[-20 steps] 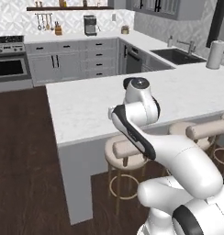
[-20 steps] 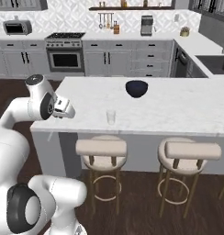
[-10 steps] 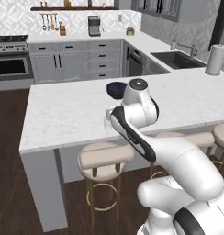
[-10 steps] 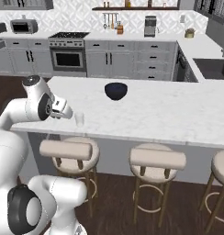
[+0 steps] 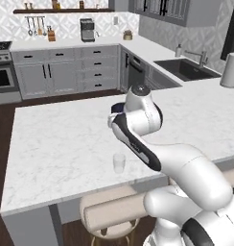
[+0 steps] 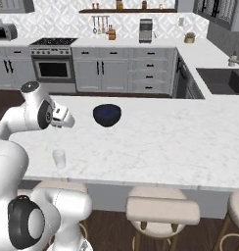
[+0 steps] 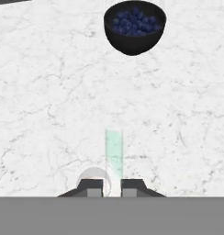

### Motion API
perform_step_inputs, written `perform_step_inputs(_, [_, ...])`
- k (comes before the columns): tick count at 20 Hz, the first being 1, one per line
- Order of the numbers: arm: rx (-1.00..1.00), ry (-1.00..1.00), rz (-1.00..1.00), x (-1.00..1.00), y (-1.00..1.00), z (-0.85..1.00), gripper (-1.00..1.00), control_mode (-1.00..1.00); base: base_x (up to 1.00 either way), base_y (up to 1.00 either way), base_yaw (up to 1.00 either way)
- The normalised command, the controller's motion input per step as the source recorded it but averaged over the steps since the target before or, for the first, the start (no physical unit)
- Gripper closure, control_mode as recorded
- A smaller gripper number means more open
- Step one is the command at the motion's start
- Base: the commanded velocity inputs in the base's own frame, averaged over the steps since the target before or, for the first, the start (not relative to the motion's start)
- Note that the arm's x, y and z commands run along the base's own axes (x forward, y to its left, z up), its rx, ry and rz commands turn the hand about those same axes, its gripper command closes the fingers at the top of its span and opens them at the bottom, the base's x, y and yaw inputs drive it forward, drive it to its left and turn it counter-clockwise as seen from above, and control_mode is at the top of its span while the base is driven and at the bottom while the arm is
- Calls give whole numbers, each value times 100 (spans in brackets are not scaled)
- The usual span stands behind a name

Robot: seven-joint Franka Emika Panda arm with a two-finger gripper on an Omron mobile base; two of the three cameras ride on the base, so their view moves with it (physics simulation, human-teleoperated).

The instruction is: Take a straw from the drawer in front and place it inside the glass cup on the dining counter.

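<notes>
Between the jaws (image 7: 112, 187), which are closed on it, the straw (image 7: 114, 153) sticks out forward over the marble bench (image 7: 45, 92). The glass cup (image 7: 92, 179) stands just beside the jaws, a little to the left and below them, and the dark bowl (image 7: 134, 25) is well ahead. The risk, I think, is a miss: the straw is not over the cup mouth, so if released here it would fall on the bench or hit the rim.
</notes>
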Motion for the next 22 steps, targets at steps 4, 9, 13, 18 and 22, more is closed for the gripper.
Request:
perform_step_inputs(4, [2, 2, -13, 31, 5, 14, 100, -100, 46, 5, -15])
perform_step_inputs(9, [1, -1, -19, 10, 2, 46, 100, -100, 0, 0, 0])
perform_step_inputs(13, [-7, -8, -18, 5, 1, 30, 100, -100, 0, 0, 0])
perform_step_inputs(18, [-22, -6, -22, 8, 26, 2, 100, -100, 0, 0, 0])
perform_step_inputs(22, [-40, -11, -21, 0, 45, -15, 100, -100, 0, 0, 0])
